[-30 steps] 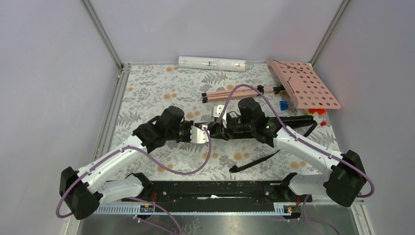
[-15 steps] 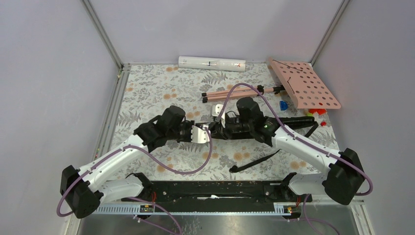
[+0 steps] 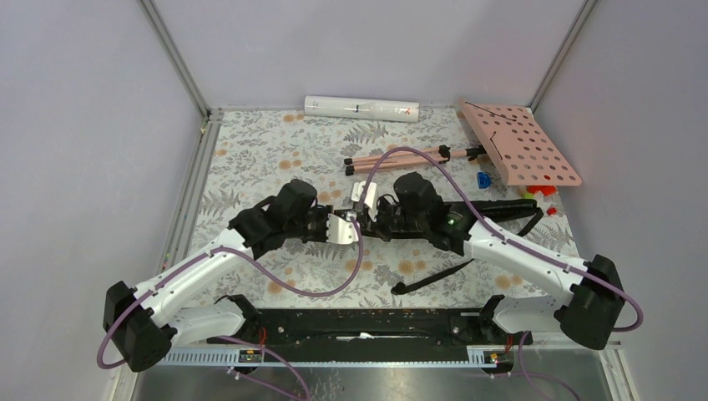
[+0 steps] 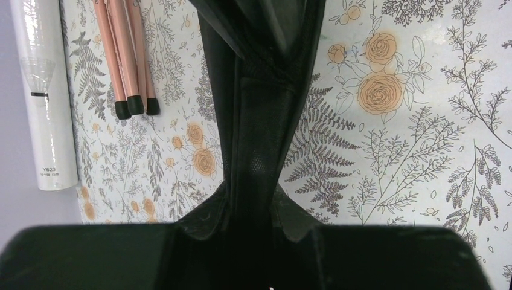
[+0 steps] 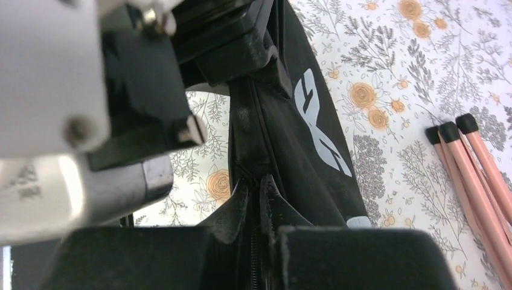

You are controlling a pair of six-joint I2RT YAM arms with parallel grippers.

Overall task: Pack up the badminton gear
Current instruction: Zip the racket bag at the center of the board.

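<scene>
Left end effector [image 3: 349, 224] and right end effector [image 3: 365, 217] apparently pinch the bag [image 3: 508, 206].

The top external camera sits high above and behind the arm bases. It looks down and forward over the whole tabletop [image 3: 250, 159], with the bases along the lower edge of the frame. The left wrist camera rides just behind the left end effector [image 4: 253, 254] and faces along its fingers, very near the black bag [image 4: 259, 121]. The white tube [image 4: 45, 109] lies at its left edge and the pink tripod legs [image 4: 124, 54] in its upper left. The right wrist camera looks just as closely past the right end effector [image 5: 261, 260]. All three views share the bag and the legs, which sit at the right edge in the right wrist view.
</scene>
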